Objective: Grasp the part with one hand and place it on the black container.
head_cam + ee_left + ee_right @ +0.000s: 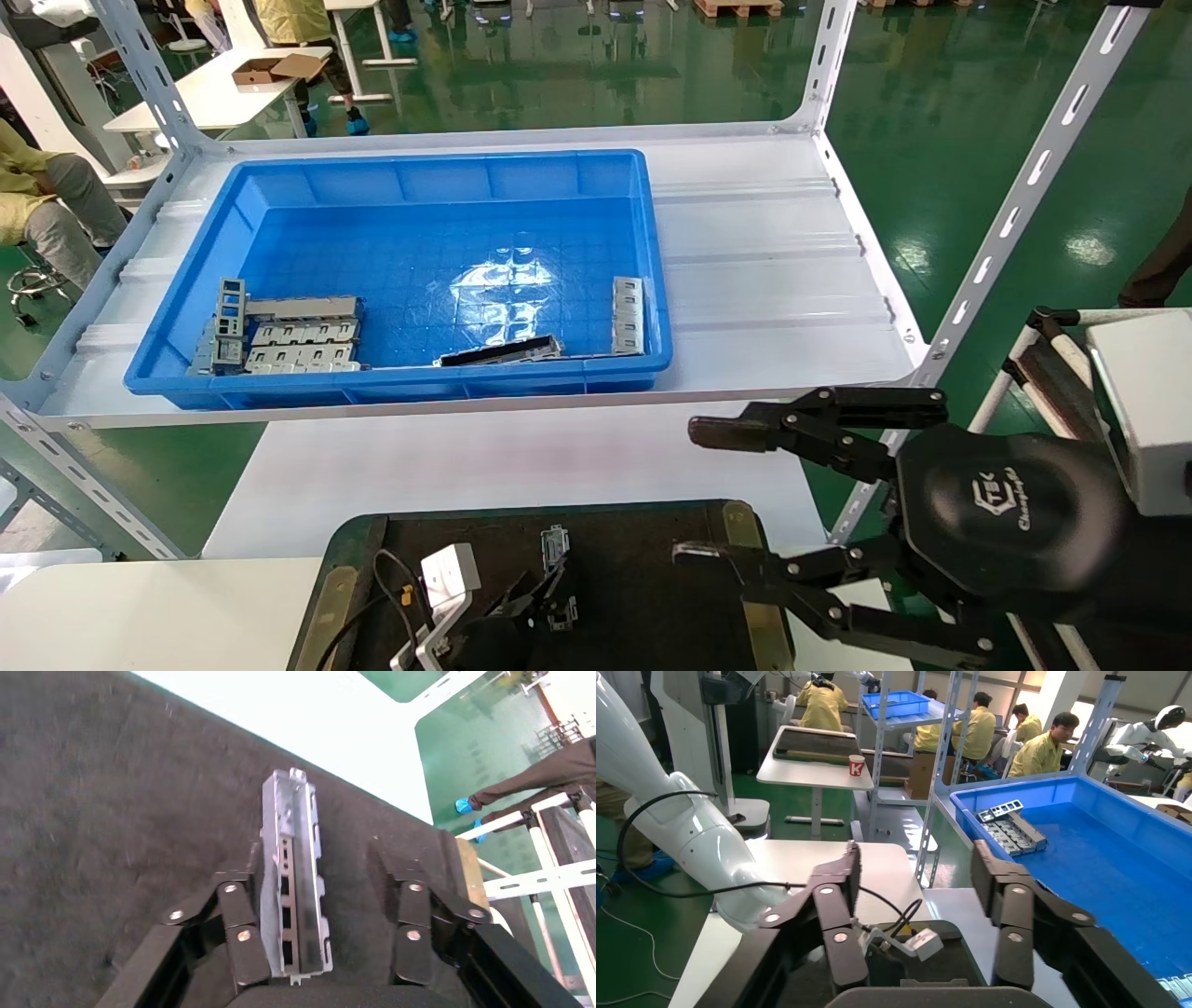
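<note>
The part (294, 881), a narrow grey channel strip with rectangular cutouts, lies on the matte surface of the black container (105, 811). My left gripper (314, 857) is open around it. The strip sits close against one finger (239, 910) and well clear of the other. In the head view the part (555, 545) shows on the black container (652, 559) at the bottom centre, with the left gripper (549, 596) over it. My right gripper (691, 492) is open and empty, hovering at the container's right edge; it also shows in the right wrist view (916, 860).
A blue bin (652, 280) stands on the white shelf behind. It holds grey plates (289, 335), a dark slim strip (503, 351) and another grey piece (627, 315). Shelf uprights (1015, 214) rise at the right. A white table lies under the container.
</note>
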